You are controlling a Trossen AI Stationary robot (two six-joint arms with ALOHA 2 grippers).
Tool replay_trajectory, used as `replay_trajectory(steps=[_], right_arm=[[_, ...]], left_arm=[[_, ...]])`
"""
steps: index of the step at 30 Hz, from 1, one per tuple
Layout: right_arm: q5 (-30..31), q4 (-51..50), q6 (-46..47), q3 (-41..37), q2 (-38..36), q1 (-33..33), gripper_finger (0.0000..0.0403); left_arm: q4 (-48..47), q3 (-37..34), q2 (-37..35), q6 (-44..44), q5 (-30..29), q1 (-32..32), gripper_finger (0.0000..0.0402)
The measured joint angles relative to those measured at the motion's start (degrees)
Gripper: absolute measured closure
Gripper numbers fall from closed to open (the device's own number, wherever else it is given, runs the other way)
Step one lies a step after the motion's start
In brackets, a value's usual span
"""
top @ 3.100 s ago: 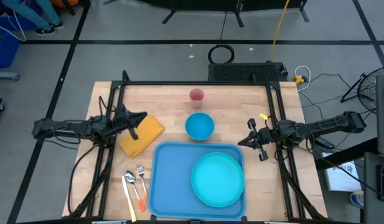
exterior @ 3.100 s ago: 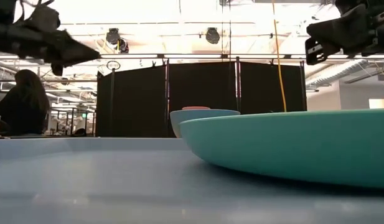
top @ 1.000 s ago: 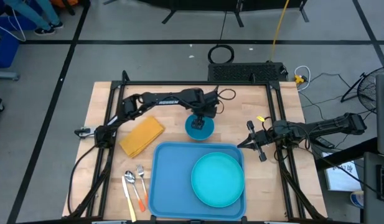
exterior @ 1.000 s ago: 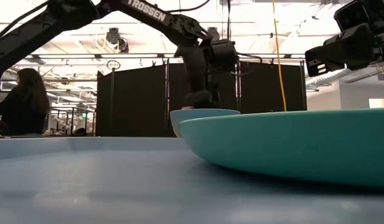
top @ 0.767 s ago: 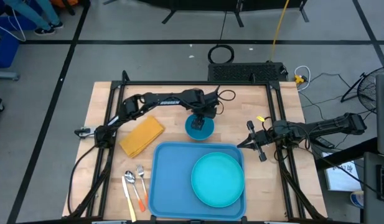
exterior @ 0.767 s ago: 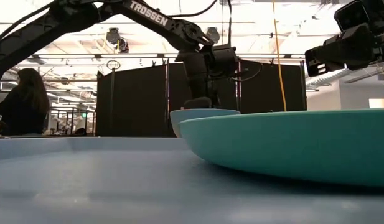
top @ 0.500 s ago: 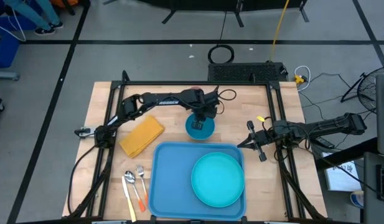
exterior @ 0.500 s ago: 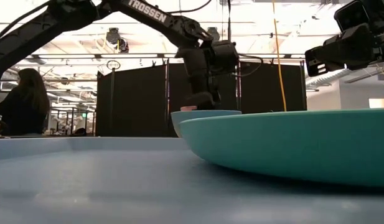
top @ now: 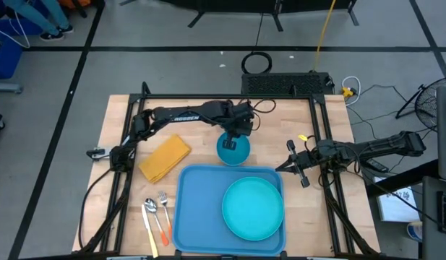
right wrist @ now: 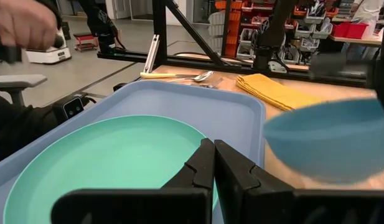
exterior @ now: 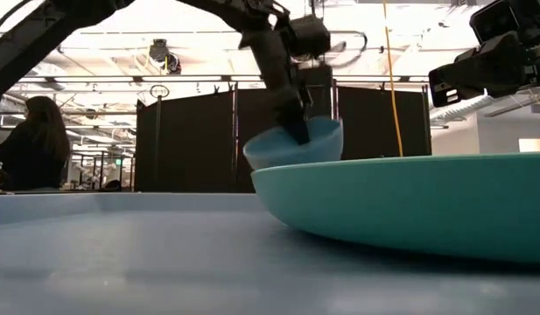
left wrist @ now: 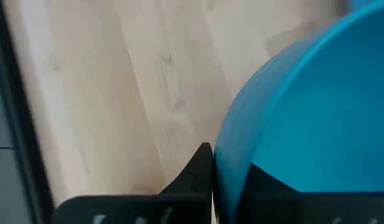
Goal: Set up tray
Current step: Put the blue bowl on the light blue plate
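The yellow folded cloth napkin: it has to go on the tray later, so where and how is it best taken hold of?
Probably pinch the yellow folded cloth napkin from above at a corner or free edge: it lies flat on the wooden table, offering no raised part, and nothing covers it.

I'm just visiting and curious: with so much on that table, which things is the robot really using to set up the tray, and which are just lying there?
In use:
- tray
- teal plate, resting on the tray
- blue bowl, lifted by the left gripper

Lying about for now:
- yellow cloth
- cutlery beside the tray
- right gripper, waiting at the table's right side
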Motion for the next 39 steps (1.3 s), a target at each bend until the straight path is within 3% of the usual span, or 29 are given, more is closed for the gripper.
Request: replay_trajectory(steps=[7,13,20,29,39], right_arm=[[-0.09,-0.02,0.0,0.0,0.02,0.0,0.0403],[-0.07,0.47,-0.14,0.0,0.02,0.0,0.0403],[-0.04,2.68,0.0,0.0,0.02,0.0,0.0403],[0.0,4.14,0.24,0.0,0.67,0.0,0.0403],[0.0,4.26,-0.04,0.02,0.99,0.0,0.0403]], left_arm=[[-1.75,0.13,-6.38,-6.41,0.35,-4.12,0.0392],[-1.4,0.17,-6.65,-14.73,2.61,-11.92,0.0392],[8.45,0.17,-4.58,-29.53,3.72,-18.95,0.0392],[12.41,0.2,1.51,-40.49,0.91,-20.63,0.0392],[9.3,0.2,5.18,-41.87,2.77,-21.39,0.0392]])
